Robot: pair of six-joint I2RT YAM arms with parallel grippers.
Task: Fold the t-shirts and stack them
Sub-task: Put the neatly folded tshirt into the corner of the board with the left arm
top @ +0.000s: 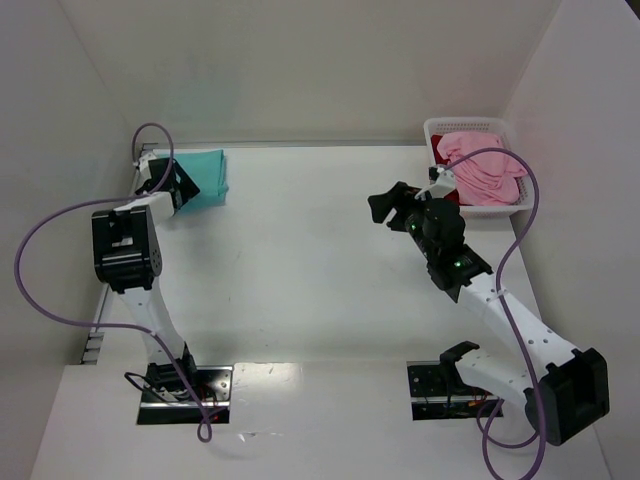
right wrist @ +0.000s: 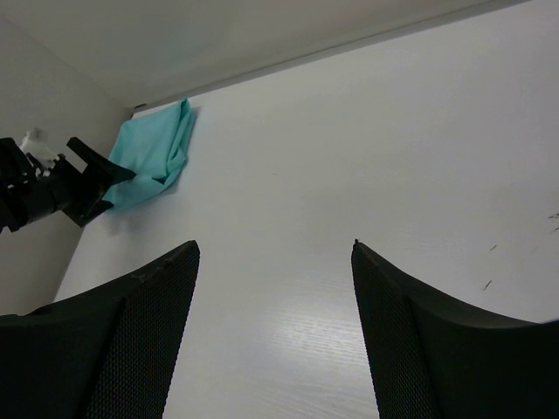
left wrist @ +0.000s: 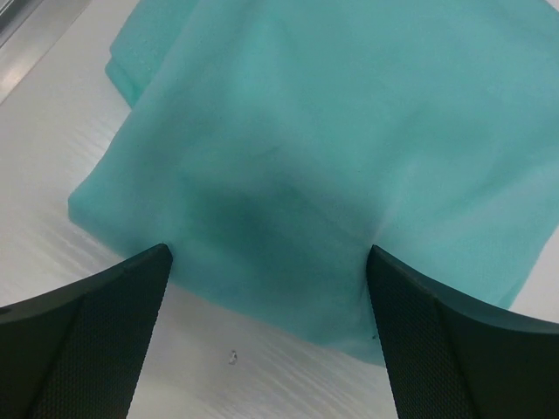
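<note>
The folded teal cotton t-shirt [top: 205,178] lies flat in the far left corner of the white desk [top: 300,260], close to the left wall. It is a compact, nearly square packet with its edges roughly parallel to the desk's edges. No collar or sleeve shows, so which way it points cannot be told, and no long axis stands out. The left end effector [top: 172,186] hangs over the packet's near left part with its fingers spread wide, one on each side and nothing pinched between them. At the far right stands a white plastic slatted basket [top: 470,126]. It holds a crumpled light pink t-shirt [top: 482,172] heaped above the rim, with a dark red t-shirt [top: 444,156] showing beneath it. A purple cable [top: 527,205] from the right arm loops across the basket in the overhead view. The right end effector [top: 385,207] is just left of the basket above bare desk, aimed toward the teal packet, its fingers apart and empty.
</note>
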